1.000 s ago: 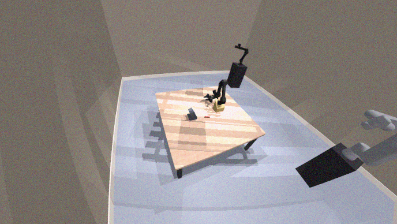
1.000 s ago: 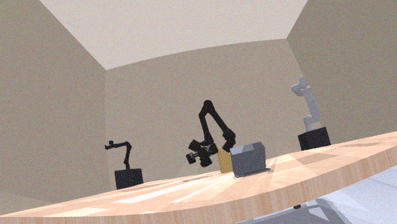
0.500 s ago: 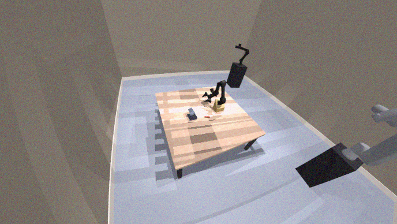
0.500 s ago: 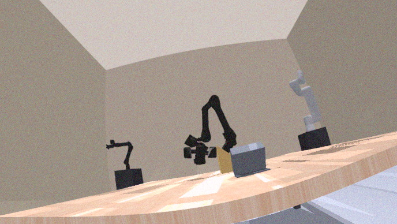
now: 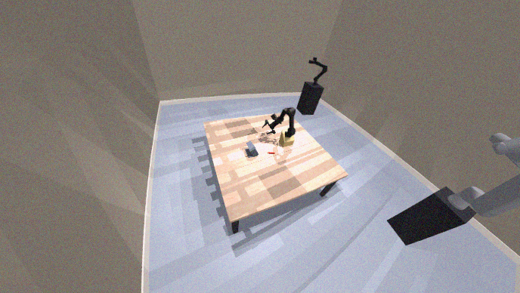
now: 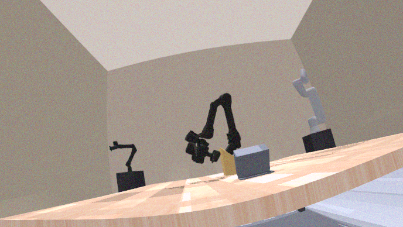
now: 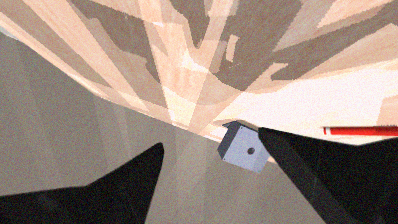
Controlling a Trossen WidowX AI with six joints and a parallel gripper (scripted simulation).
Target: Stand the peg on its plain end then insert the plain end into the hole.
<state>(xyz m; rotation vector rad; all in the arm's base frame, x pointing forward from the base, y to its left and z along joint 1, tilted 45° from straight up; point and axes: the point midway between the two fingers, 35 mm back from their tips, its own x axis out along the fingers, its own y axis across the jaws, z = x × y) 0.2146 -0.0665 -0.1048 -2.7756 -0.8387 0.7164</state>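
My claw (image 5: 268,128) (image 6: 202,156) (image 7: 210,139) spreads wide and empty at the wrist frame's bottom, short of the red peg (image 5: 271,152) (image 7: 362,131) lying lengthwise across the right edge, white band leftward. The coming reach, I judge, goes rightward in that frame, down to the tabletop (image 5: 280,185) (image 6: 164,205) (image 7: 175,75).

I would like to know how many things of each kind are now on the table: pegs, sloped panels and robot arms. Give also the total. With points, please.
Red pegs with a white band (image 5: 271,152) (image 7: 360,131): 1
Sloped panels with a hole (image 5: 251,150) (image 6: 252,162) (image 7: 240,156): 1
Black robot arms (image 5: 292,122) (image 6: 230,117): 1
Total: 3
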